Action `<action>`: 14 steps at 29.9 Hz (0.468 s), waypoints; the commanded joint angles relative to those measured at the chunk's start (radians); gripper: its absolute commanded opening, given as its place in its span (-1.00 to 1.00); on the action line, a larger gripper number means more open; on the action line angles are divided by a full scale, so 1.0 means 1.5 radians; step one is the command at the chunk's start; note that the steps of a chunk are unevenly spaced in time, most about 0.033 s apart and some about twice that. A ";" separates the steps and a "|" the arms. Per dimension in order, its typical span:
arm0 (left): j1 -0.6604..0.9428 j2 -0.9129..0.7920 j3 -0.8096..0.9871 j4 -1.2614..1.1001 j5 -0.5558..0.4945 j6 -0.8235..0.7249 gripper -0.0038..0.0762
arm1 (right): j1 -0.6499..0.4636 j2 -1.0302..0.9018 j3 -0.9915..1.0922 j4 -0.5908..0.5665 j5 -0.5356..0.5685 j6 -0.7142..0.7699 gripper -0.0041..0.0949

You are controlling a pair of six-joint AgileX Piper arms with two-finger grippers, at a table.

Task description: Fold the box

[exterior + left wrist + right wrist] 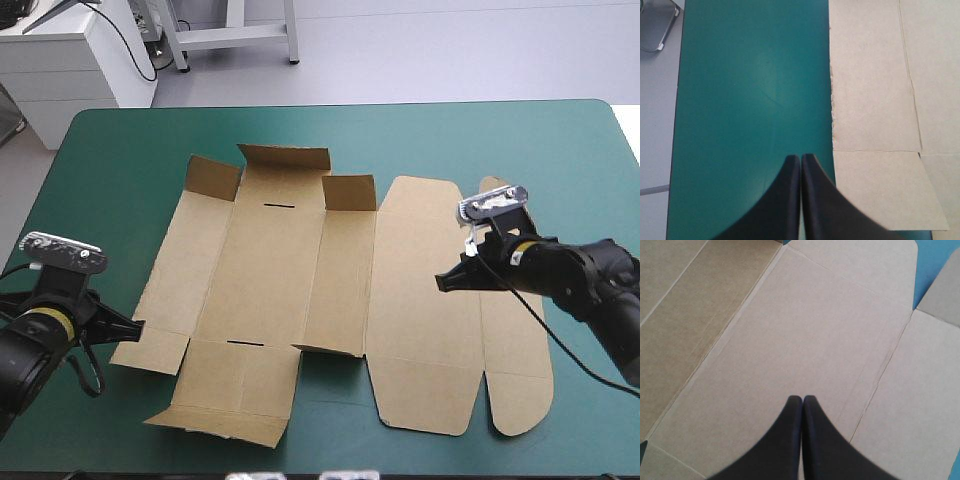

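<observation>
Nothing to read here: the brown box (270,270) and the teal-green cover (130,150) carry no lettering, labels or numbers.

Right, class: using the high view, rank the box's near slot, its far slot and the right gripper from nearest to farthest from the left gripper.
From the left gripper:
1. Near slot, at the near side of the box.
2. Far slot, at its far side.
3. Right gripper, over its right half.

Pale grey floor (450,50); white cabinet (75,65) stood beyond the table (560,130) at far left, grey metal frame (235,35) beside it.
</observation>
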 commanded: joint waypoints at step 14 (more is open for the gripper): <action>0.070 0.183 -0.066 -0.058 -0.034 0.181 -0.86 | -0.005 -0.167 0.155 -0.001 -0.058 0.060 -0.96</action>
